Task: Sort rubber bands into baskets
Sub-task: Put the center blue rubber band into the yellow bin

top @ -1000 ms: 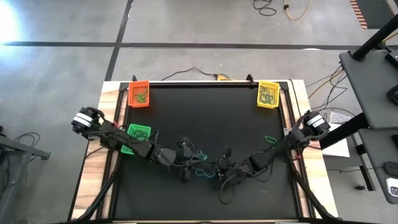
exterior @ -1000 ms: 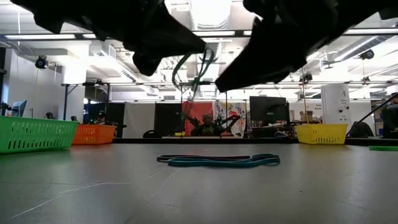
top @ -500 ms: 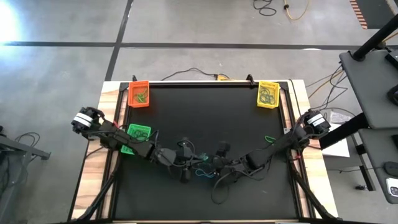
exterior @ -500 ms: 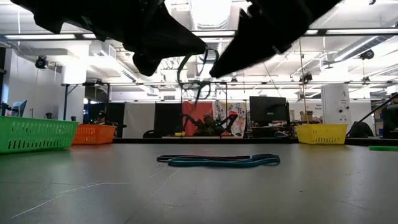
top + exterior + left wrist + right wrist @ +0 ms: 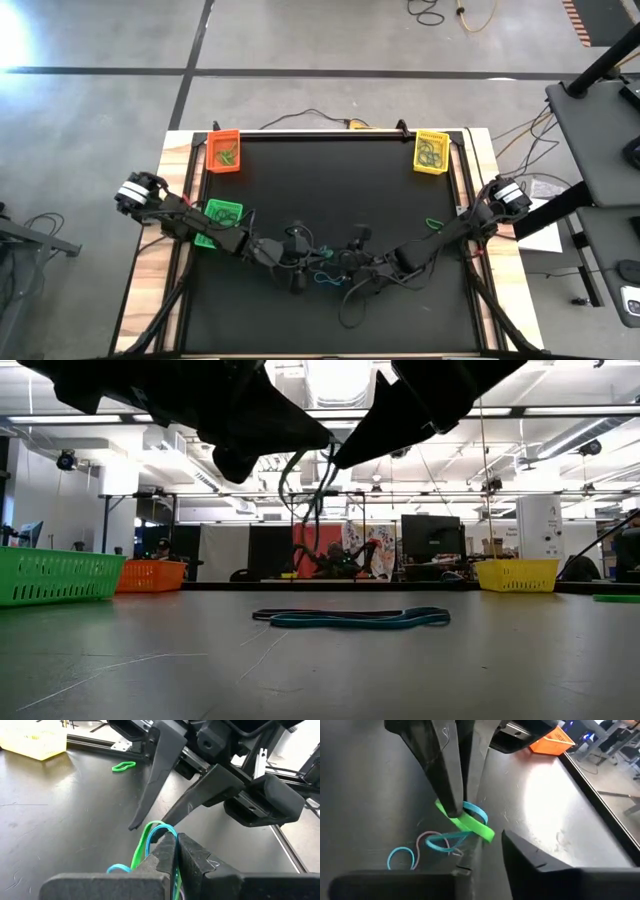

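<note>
Black tabletop, unlabelled: left end effector (image 5: 172, 851) clenched on green-blue rubber bands (image 5: 152, 832); right end effector (image 5: 150, 820) parted.

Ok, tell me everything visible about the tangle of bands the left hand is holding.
The tangle of bands is thin green and light-blue elastic loops bunched together, pinched between the shut fingers of the left hand and hanging above the black table. The right hand reaches for it, one fingertip close beside the loops.

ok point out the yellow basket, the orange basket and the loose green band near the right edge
yellow basket (image 5: 431, 167), high view, its front rim
orange basket (image 5: 210, 150), high view, its left rim
loose green band (image 5: 434, 223), high view, middle of the loop
</note>
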`<state>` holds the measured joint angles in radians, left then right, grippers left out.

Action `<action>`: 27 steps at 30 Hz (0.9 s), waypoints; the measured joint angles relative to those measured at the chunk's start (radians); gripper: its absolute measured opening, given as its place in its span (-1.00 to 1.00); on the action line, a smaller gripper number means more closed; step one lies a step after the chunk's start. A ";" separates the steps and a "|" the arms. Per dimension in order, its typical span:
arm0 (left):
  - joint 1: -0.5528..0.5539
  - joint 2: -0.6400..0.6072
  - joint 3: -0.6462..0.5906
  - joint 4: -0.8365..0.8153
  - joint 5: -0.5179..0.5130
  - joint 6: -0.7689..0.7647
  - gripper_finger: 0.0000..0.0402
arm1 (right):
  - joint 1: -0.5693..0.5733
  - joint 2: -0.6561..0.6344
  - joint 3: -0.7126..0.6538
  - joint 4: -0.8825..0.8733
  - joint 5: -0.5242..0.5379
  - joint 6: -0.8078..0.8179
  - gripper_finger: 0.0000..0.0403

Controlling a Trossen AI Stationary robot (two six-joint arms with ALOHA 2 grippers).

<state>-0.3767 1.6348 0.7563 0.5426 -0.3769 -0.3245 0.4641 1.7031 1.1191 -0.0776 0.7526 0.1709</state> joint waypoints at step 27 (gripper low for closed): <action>0.127 0.000 -0.041 -0.209 -0.102 -0.215 -0.86 | -0.010 0.000 -0.061 -0.320 -0.054 0.271 -0.96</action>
<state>-0.2501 1.6348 0.7148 0.3335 -0.4788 -0.5397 0.4543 1.7031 1.0581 -0.3974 0.6985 0.4416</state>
